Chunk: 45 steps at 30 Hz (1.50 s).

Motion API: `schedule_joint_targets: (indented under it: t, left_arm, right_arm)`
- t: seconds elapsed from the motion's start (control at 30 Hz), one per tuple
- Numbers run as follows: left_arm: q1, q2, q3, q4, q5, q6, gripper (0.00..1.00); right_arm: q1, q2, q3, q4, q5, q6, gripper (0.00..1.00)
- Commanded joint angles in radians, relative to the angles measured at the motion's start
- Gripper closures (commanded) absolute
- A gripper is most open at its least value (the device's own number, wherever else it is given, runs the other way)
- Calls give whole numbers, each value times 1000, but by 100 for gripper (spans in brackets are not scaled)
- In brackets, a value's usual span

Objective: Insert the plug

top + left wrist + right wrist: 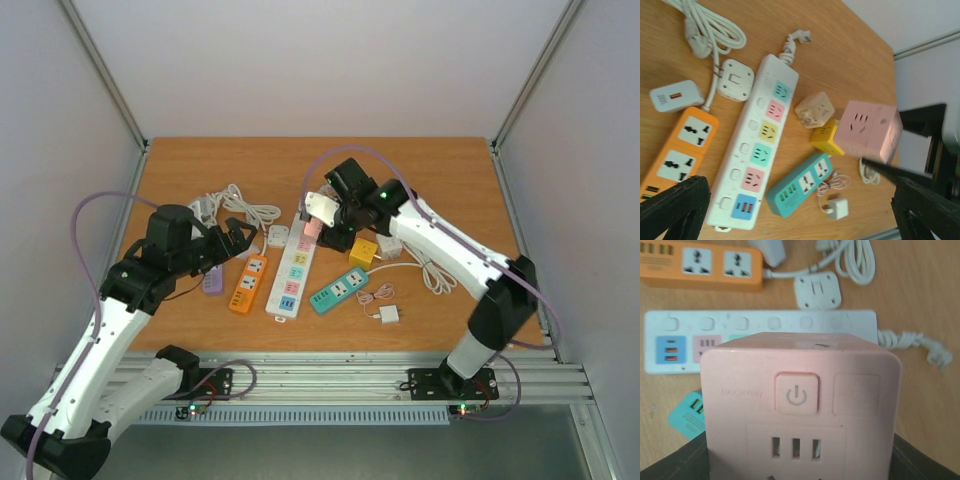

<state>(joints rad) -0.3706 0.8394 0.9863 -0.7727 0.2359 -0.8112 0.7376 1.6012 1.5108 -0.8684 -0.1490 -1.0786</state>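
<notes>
Top external: grips pink plastic cube adapter [312, 229] in right pincer [333, 216], near far end of long white power strip [291, 272]. Holds left pincer [237, 238] spread wide, empty, near orange 2-socket strip [247, 286]. Crowding close: yellow cube socket [362, 252], teal strip [338, 292].

A wooden tabletop [450, 170] (warm orange-brown grain) sits inside an enclosure of plain white walls [320, 60]. Slanted metal posts [103, 70] mark the back corners, and a ribbed aluminium rail [340, 372] runs along the near edge. The light is soft and even.
</notes>
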Motion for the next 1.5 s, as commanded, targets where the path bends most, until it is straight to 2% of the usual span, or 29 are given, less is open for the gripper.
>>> schedule_joint_targets:
  t: [0.0,0.2,0.3,0.8,1.07,1.17,1.47]
  left_arm:
    - [0,-13,22,-44,-77,136,1]
    - [1,13,27,-54,-80,223,1]
    - [1,17,31,-62,-133,262,1]
    - [1,-21,13,24,-286,414,1]
    - [0,-78,-52,70,-296,463,1]
    - [1,-78,-62,76,-303,466,1]
    - [1,-66,-62,77,-287,465,1]
  right_arm:
    - [-72,141,142,-197,-51,88,79]
    - [-98,331,332,-255,-91,113,78]
    - [-100,414,410,-272,-118,105,78]
    - [-133,704,726,-402,-138,20,80]
    - [-133,737,748,-396,-89,12,80]
    - [-133,755,760,-362,-40,56,80]
    - [-133,776,764,-377,-57,56,80]
